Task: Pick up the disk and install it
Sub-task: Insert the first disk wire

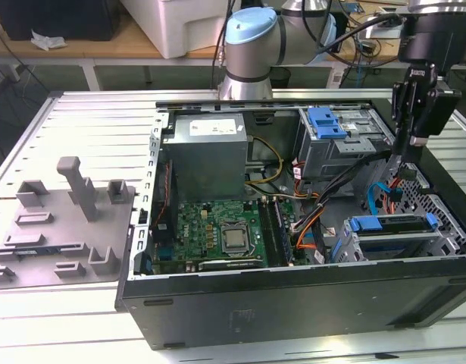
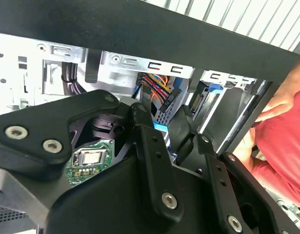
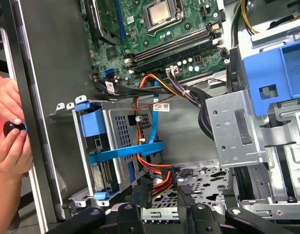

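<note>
The gripper (image 1: 405, 152) hangs, fingers partly closed, over the exterior view's right end of the open computer case (image 1: 293, 303). Below it, the disk (image 1: 392, 224) in its blue bracket already sits in the drive cage (image 1: 384, 246); installation looks essentially done.

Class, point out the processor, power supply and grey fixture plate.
processor (image 1: 234, 240): exterior view, metal lid.
power supply (image 1: 208, 159): exterior view, grey top face.
grey fixture plate (image 1: 66, 231): exterior view, bare flat area.
</note>
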Robot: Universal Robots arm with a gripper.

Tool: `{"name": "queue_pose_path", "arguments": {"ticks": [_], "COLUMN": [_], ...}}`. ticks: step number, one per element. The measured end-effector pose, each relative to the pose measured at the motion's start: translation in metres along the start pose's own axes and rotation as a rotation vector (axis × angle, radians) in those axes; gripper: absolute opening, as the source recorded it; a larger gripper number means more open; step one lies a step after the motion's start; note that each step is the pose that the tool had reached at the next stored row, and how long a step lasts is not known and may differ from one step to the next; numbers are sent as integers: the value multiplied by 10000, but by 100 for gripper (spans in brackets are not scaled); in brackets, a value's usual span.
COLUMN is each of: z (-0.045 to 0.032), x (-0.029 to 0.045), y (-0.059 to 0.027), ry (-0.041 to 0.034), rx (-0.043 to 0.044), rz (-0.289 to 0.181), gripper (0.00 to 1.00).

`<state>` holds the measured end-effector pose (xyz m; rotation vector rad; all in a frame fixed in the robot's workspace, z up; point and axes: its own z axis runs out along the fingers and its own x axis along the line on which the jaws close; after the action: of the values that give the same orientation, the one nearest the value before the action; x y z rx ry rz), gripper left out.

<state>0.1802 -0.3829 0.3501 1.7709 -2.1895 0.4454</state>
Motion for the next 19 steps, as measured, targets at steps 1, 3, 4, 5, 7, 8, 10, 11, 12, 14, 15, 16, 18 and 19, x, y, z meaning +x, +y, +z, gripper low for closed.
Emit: {"name": "queue_pose_path", "arguments": {"ticks": [1, 3, 4, 5, 7, 8, 10, 11, 12, 14, 15, 16, 18, 19], "z": [0, 3, 6, 9, 20, 37, 68, 73, 78, 107, 115, 129, 141, 145], "x": [0, 2, 3, 5, 20, 52, 106, 111, 114, 103, 99, 93, 88, 86], "y": [0, 1, 2, 3, 4, 4, 13, 15, 18, 19, 20, 21, 21, 21], "ry": [2, 2, 0, -1, 0, 0, 1, 0, 0, 14, 18, 20, 26, 33], "rx": [1, 0, 0, -1, -1, 0, -6, -7, -9, -8, -9, -14, -24, -35], "rz": [0, 0, 1, 1, 1, 2, 12, 15, 20, 26, 29, 40, 65, 90], "gripper": [42, 42, 42, 42, 42, 42, 42, 42, 42, 42, 42, 42, 42, 42]}}
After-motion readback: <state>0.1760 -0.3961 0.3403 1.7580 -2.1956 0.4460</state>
